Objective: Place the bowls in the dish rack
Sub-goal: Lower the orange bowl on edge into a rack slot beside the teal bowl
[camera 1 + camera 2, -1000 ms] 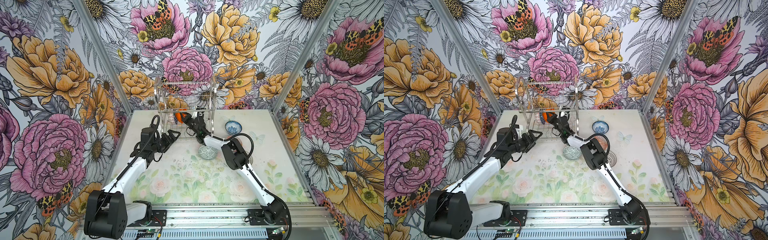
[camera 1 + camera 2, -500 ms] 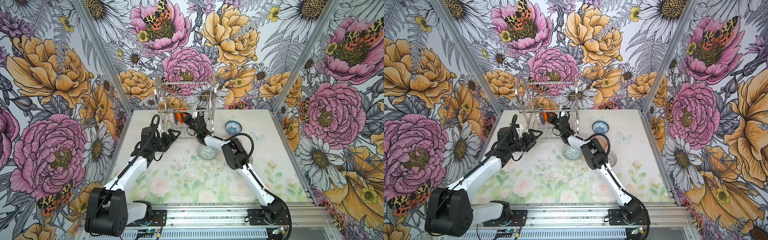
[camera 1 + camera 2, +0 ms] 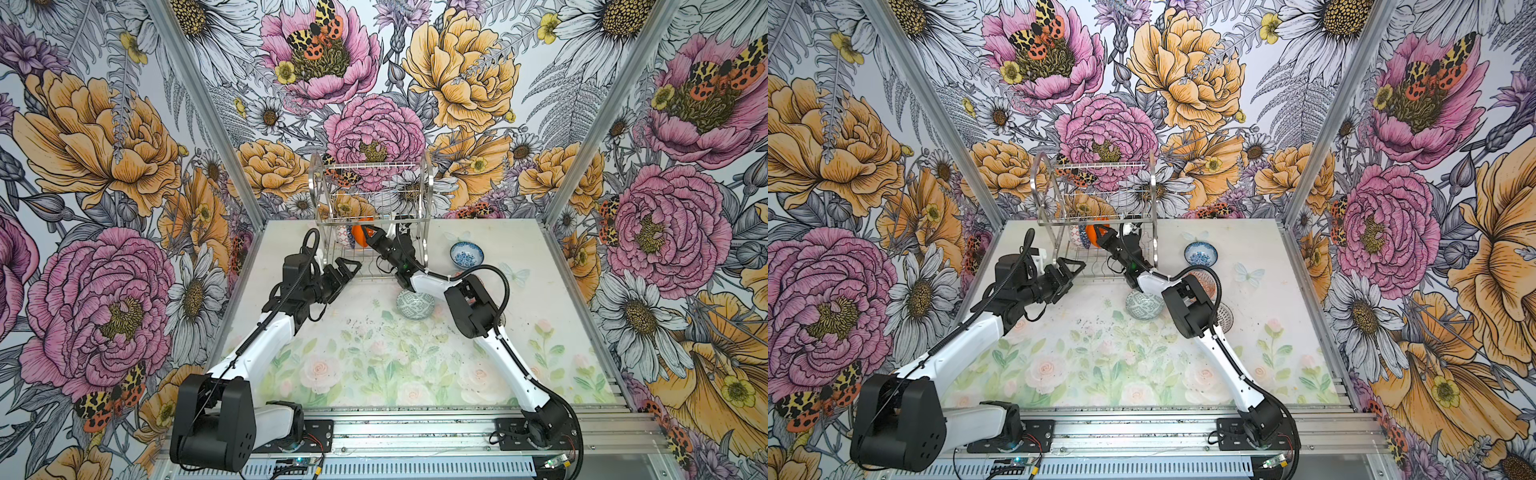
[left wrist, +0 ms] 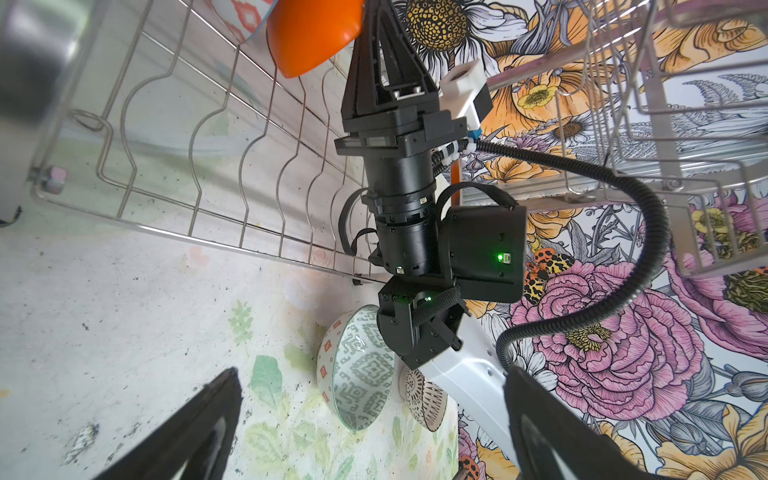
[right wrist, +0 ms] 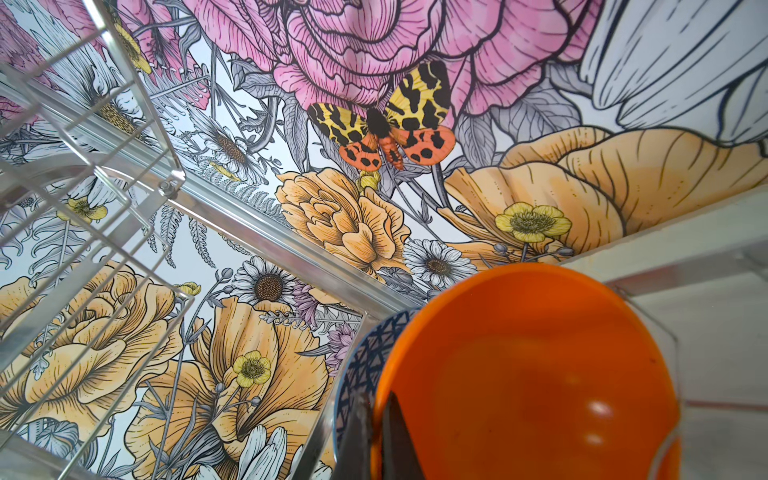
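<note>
Most of the desk (image 3: 374, 365) lies bare, its pale flower print showing, because all the work is crowded at the far edge. The dish rack (image 3: 374, 195) stands there against the back wall, open front turned toward the arms so either one can reach the lower shelf. The right arm stretches across the middle and into that lower tier. The left arm hangs just outside the front rail, I would guess to keep clear of the crossing arm.

Two bowls are in the rack. The orange bowl (image 3: 358, 237) is held on edge and tilted inside the lower tier, close against a navy-patterned bowl (image 5: 365, 353) that already stands in the wire slots at the left end. On edge is the only way those slots take a bowl, which explains the sideways carry. Four more sit on the desk: the grey-green bowl (image 3: 415, 304) just beside the right forearm, the blue-white floral bowl (image 3: 466, 254) to the right of the rack, and the orange-red patterned bowl (image 3: 1208, 282) and black-lattice bowl (image 3: 1225, 318), both half hidden behind the right elbow.

The right tool (image 3: 366, 231) is pressed together on the orange bowl's rim, a thin pinch that leaves the body free to drop between the wires. The left tool (image 3: 347, 269) is spread wide and holds nothing.
</note>
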